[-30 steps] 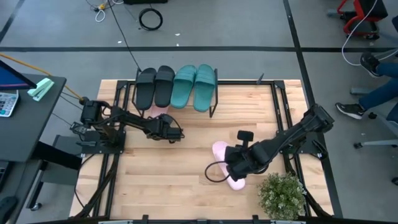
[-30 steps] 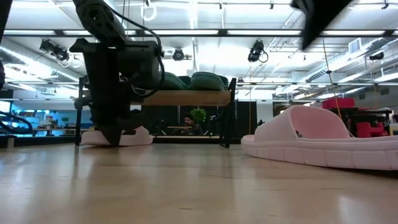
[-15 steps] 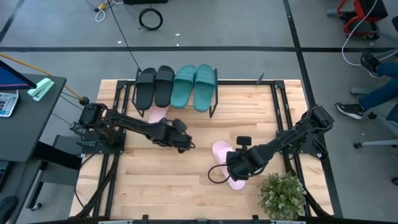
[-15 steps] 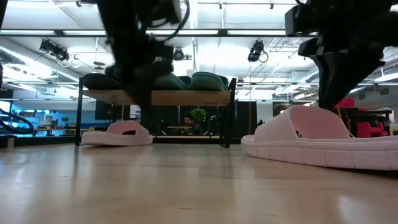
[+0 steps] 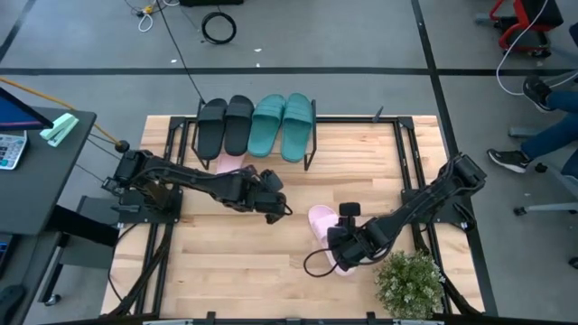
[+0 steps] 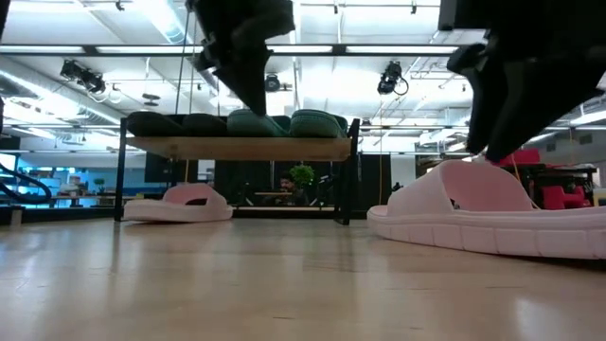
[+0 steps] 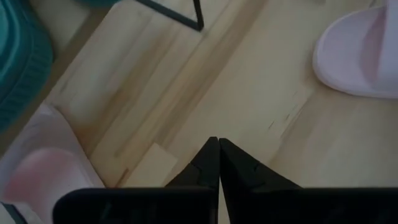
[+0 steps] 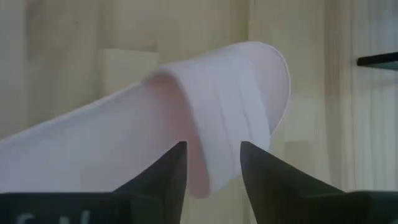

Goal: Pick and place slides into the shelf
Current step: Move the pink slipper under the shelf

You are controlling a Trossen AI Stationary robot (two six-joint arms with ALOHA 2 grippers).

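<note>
Two black slides (image 5: 226,125) and two teal slides (image 5: 283,125) lie on the shelf's plank (image 6: 284,149) at the table's far side. One pink slide (image 5: 226,163) rests sole-down on the table under the shelf. The other pink slide (image 5: 319,221) lies sole-down near the table's right middle. My right gripper (image 5: 348,248) stands open just above its strap (image 8: 211,118), fingers either side of the strap's middle, not plainly touching it. My left gripper (image 5: 282,209) is shut and empty, raised over bare table between the shelf and this slide.
A potted plant (image 5: 411,280) stands at the table's near right corner, close to my right arm. A black cable loop (image 5: 314,262) hangs beside the right gripper. The shelf's wire leg (image 5: 310,158) stands near the left arm. Bare wood lies at the near left.
My left gripper has left the pink slide under the shelf, risen, and gone toward the table's right, toward the other pink slide. My right gripper has come down over that slide's strap. Both pink slides have stayed in place.
</note>
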